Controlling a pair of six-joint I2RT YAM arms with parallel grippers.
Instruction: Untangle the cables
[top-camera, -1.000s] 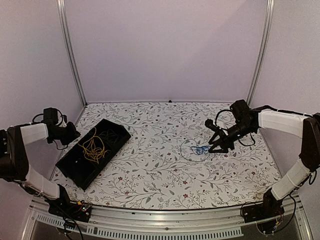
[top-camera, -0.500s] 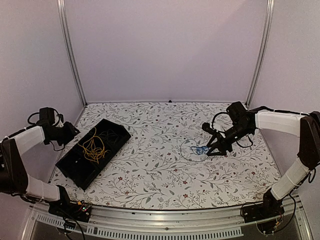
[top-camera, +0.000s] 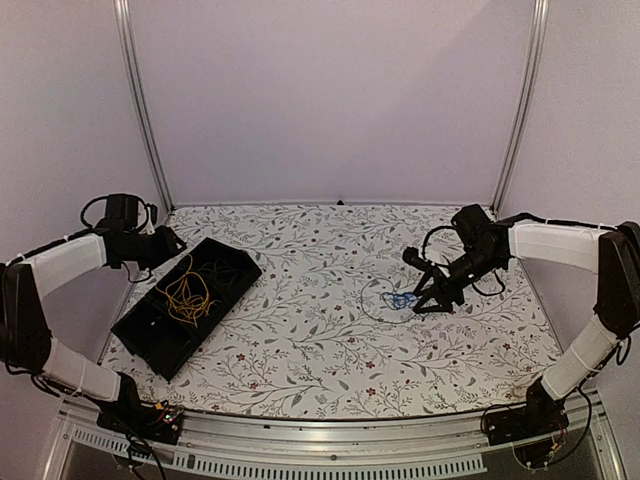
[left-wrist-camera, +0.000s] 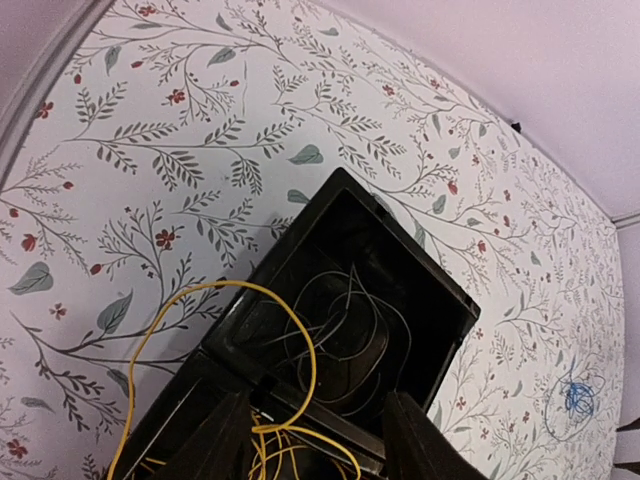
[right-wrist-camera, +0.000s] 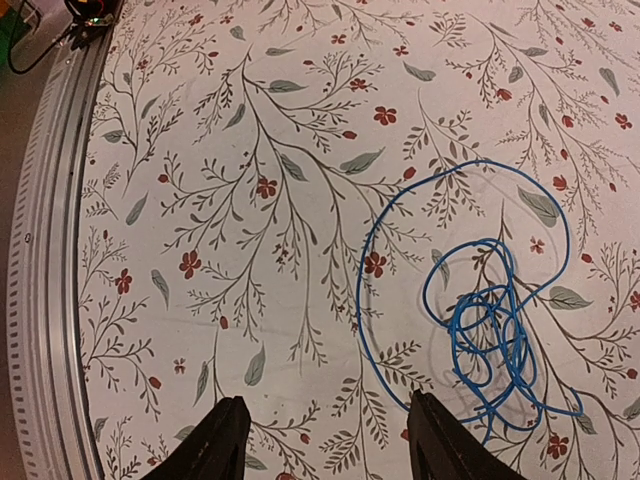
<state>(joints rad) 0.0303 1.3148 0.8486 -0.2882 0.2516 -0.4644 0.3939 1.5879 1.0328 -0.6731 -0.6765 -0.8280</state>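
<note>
A yellow cable (top-camera: 185, 295) lies in loose loops in a black tray (top-camera: 150, 335) at the left. In the left wrist view the yellow cable (left-wrist-camera: 300, 380) crosses the tray's divider, and a thin dark cable (left-wrist-camera: 345, 335) coils in the far compartment. My left gripper (top-camera: 168, 243) hovers over the tray's far-left end. In its own view the left gripper (left-wrist-camera: 318, 440) is open and grips nothing. A blue cable (top-camera: 402, 299) lies bunched on the table right of centre. My right gripper (top-camera: 420, 285) hangs open just above it. In the right wrist view the blue cable (right-wrist-camera: 490, 340) lies beside the right finger of that gripper (right-wrist-camera: 325, 440).
The tray's rim (left-wrist-camera: 450, 300) stands above the flowered tablecloth (top-camera: 300, 330). An aluminium rail (right-wrist-camera: 45, 300) runs along the table's edge. Plain walls and upright frame posts (top-camera: 140, 110) close in the back and sides.
My left arm has swung from left of the tray toward its far end, and its jaws have opened. The right gripper has barely moved and stayed open.
</note>
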